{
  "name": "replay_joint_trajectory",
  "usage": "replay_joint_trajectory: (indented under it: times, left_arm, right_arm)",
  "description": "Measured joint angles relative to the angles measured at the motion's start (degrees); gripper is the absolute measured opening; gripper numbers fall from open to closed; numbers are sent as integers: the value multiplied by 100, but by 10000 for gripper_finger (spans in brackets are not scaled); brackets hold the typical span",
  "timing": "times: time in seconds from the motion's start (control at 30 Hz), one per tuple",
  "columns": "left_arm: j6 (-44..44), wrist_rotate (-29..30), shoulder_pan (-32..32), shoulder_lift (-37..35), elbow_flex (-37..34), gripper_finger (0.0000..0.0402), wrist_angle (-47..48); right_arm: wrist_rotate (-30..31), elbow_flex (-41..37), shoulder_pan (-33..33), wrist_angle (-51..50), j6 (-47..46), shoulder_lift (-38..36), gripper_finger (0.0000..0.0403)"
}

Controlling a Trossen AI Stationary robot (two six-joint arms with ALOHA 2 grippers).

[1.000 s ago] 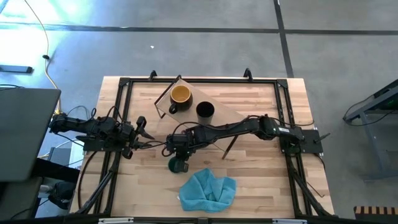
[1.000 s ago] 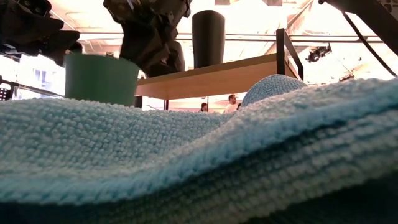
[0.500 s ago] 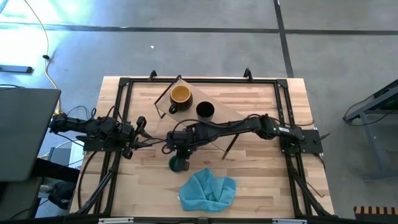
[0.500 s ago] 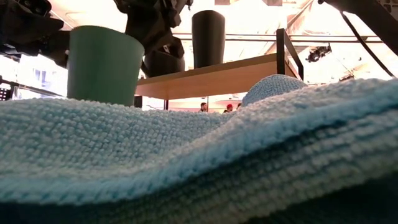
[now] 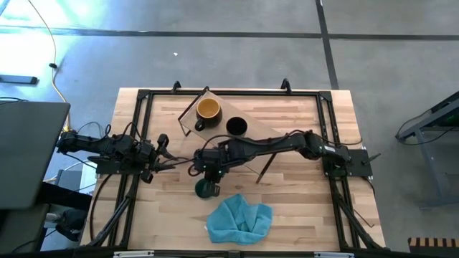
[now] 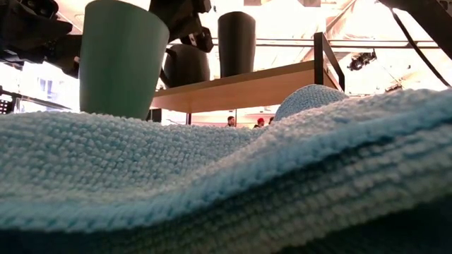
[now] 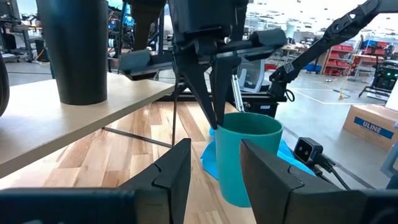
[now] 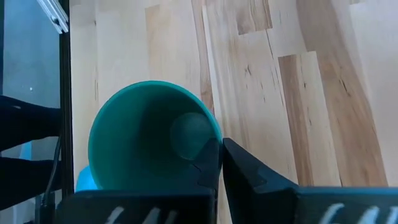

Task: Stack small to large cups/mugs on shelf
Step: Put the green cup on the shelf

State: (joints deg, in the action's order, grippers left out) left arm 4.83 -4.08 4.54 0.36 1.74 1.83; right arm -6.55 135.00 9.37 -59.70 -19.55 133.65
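Note:
The green cup (image 5: 206, 188) hangs upright above the table near its middle, just beyond the teal cloth (image 5: 239, 218), with my right gripper (image 5: 209, 174) shut on its rim. In the low view the cup (image 6: 120, 60) rises above the cloth, which hides its base. The yellow mug (image 5: 208, 109) and the black cup (image 5: 237, 127) stand on the shelf (image 5: 269, 131), a light board set slantwise at the far side. My left gripper (image 5: 166, 152) waits open at the left, level, with nothing between its fingers. My right gripper pinches the green cup's rim (image 8: 214, 134) on its far side, one finger inside the cup and one outside. The fingers (image 7: 211, 106) slant down onto it from above. The cup hangs upright below them, its base clear of the table.
The teal cloth (image 6: 247, 176) lies bunched near the front edge, right before the low camera. Black rails (image 5: 143, 97) frame the tabletop. The shelf's thin black legs (image 5: 264, 170) stand right of the cup. Bare wood lies right of the cloth.
My right gripper has gone up, still shut on the green cup's rim. The cup has risen with it and stays upright, showing higher above the cloth in the low view.

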Motion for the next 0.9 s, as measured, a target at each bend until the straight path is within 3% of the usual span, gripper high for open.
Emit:
replay_joint_trajectory:
  times: [0.57,0.9]
  left_arm:
    - [30,0,-2,-1,0,124,2]
    - [100,0,-2,0,0,124,4]
  right_arm:
    - [-17,0,0,-248,-93,-437,0]
    - [-14,0,2,-884,-277,-901,0]
